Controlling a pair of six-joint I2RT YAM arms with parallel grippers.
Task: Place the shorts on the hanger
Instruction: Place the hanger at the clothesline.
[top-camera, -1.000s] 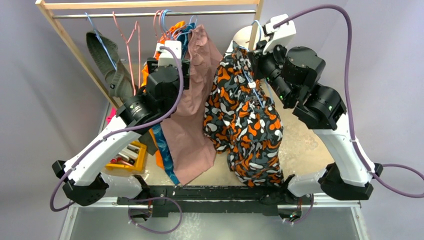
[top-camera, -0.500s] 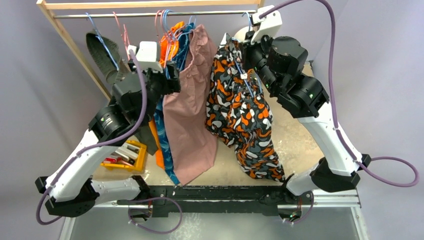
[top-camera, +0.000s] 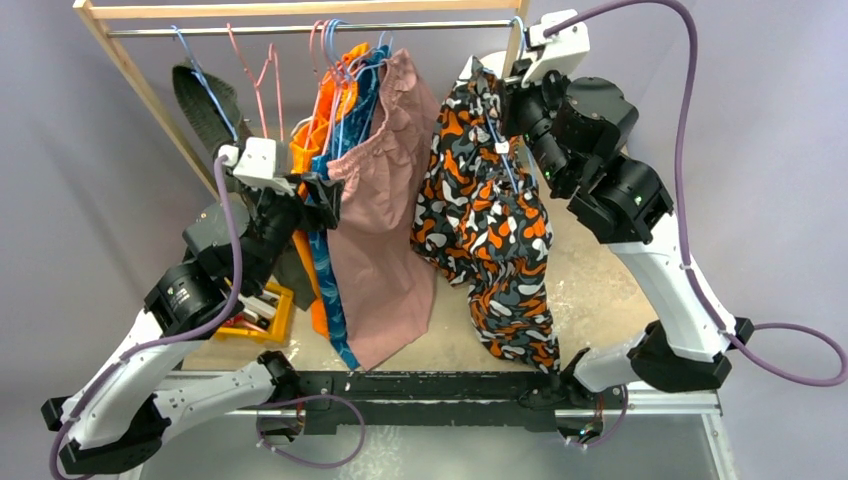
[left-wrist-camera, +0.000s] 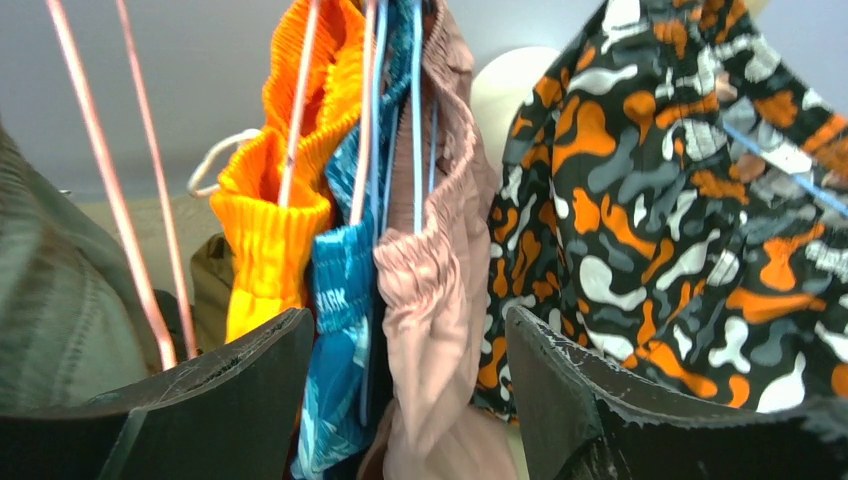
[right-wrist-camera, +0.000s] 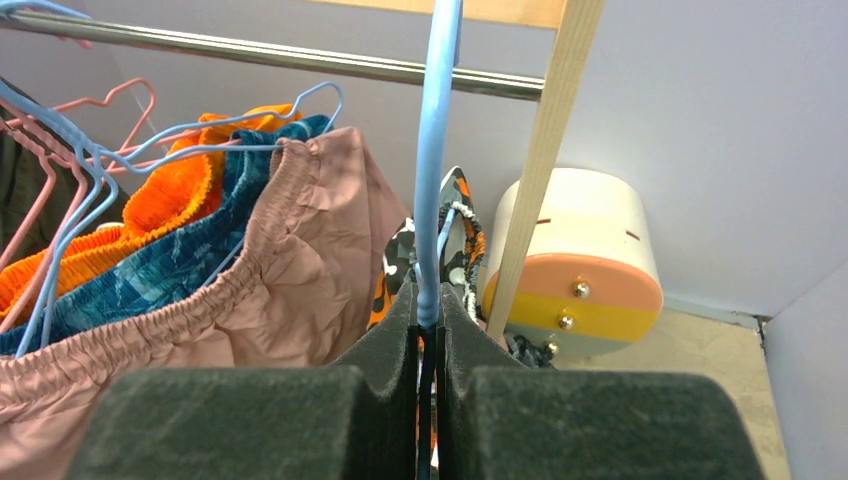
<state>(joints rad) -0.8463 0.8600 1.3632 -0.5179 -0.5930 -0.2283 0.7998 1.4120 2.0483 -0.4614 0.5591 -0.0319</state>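
Right gripper (right-wrist-camera: 428, 318) closed tight on the light-blue wire of the hanger (right-wrist-camera: 441, 140), 2 foam pads pressed against it just below the rail (right-wrist-camera: 300, 58). Top of the wire up at the right end of the rail, beside the wooden post (right-wrist-camera: 545, 150); hooked on or not, cannot tell. The shorts (top-camera: 483, 225) draped on this hanger, hanging down over the table (top-camera: 600, 280), just right of the dusty-pink shorts (top-camera: 380, 240). Left gripper (left-wrist-camera: 410, 350) with jaws wide apart, holding nothing, facing the hung garments.
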